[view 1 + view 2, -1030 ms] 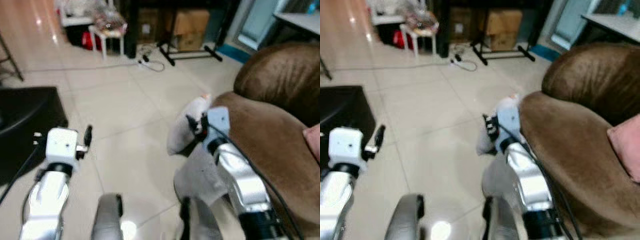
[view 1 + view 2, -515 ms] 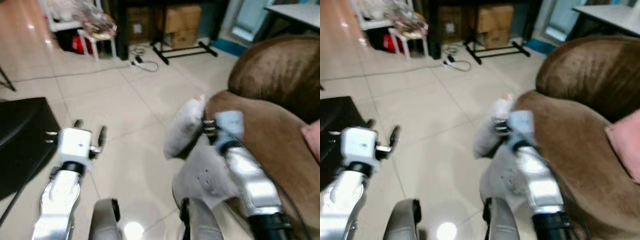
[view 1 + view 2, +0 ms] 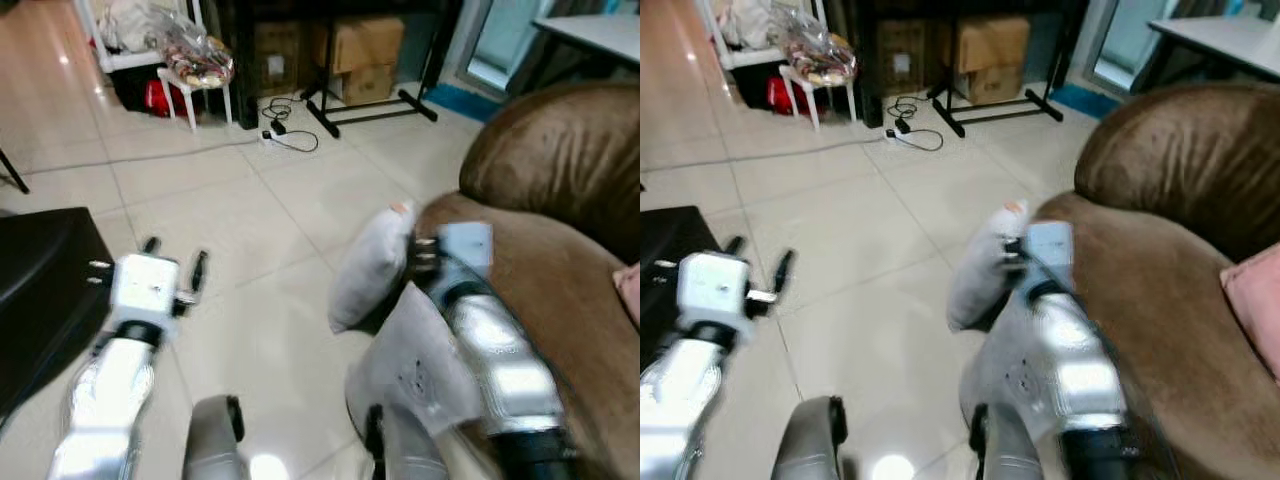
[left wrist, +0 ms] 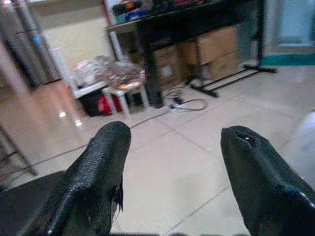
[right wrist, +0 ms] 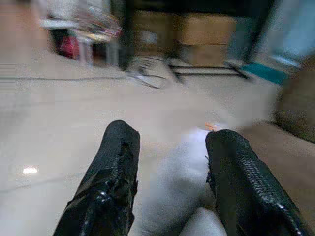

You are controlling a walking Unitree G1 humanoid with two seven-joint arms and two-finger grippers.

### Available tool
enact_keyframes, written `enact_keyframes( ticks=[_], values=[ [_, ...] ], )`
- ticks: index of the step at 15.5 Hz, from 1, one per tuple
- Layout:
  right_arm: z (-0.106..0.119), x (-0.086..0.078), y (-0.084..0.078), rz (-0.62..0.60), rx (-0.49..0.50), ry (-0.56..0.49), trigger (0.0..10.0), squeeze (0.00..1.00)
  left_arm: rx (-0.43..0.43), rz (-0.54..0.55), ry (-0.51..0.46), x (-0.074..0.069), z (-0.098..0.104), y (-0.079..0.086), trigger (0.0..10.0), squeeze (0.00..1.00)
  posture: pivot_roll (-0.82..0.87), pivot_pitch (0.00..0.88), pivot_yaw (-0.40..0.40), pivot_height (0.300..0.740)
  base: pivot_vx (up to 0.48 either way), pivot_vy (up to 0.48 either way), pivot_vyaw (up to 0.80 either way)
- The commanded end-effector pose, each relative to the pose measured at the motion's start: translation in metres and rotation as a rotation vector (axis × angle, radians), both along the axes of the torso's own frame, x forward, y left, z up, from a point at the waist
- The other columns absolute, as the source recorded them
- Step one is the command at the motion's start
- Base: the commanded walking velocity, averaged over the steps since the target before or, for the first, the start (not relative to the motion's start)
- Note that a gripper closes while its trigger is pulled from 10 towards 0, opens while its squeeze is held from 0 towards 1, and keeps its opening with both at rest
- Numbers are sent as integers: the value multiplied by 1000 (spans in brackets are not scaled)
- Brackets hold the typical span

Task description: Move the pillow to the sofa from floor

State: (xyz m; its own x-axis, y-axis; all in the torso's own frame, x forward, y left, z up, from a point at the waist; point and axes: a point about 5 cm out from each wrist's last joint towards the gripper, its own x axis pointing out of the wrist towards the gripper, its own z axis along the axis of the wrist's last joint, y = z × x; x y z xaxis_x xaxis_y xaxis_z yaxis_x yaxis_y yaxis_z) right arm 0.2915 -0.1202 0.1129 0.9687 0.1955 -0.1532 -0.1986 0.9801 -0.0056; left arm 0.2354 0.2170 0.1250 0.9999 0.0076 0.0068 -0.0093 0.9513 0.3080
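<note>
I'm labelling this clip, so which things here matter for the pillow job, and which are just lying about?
Job:
white pillow, leaning against the sofa
brown sofa
right gripper, fingers either side of the pillow
left gripper, open

Lying about:
cardboard boxes
white stool
floor cable
</note>
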Motion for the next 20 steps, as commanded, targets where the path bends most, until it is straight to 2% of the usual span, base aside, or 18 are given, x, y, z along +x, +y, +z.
enact_keyframes(
  ticks=[1, 4, 10, 13, 18, 19, 20],
  values=[
    [0, 0, -15, -43, -25, 2, 10000, 0, -18, -38, -11, 3, 2, -10, 10000, 0, -93, 0, -54, 561, 296, 0, 0],
    [0, -2, -15, -44, -6, 3, 10000, 0, -29, -48, -14, 4, 2, -12, 10000, 0, -98, 0, -48, 541, 0, 0, 0],
    [-6, 2, -15, -30, -23, 50, 10000, 0, 17, -133, 51, 2, -4, -17, 10000, 0, -100, 0, -46, 496, 0, 0, 0],
    [-17, 13, -16, -38, 13, 134, 10000, 0, 60, -207, 84, 4, -6, -17, 10000, 0, -97, 0, -55, 476, 0, 0, 0],
    [-37, 29, -17, -19, -38, 226, 10000, 0, 84, -288, 108, 5, -5, -22, 10000, 0, -85, 0, -59, 451, 0, 0, 0],
    [-38, 32, -17, -16, -29, 235, 10000, 388, 85, -299, 112, 4, -4, -23, 10000, 0, -85, 0, -59, 451, 0, 0, 0],
    [-44, 40, -26, -63, -58, 269, 10000, 1000, 90, -337, 134, 1, -5, -25, 10000, 0, -79, 0, -62, 451, 0, 0, 0]
  ],
)
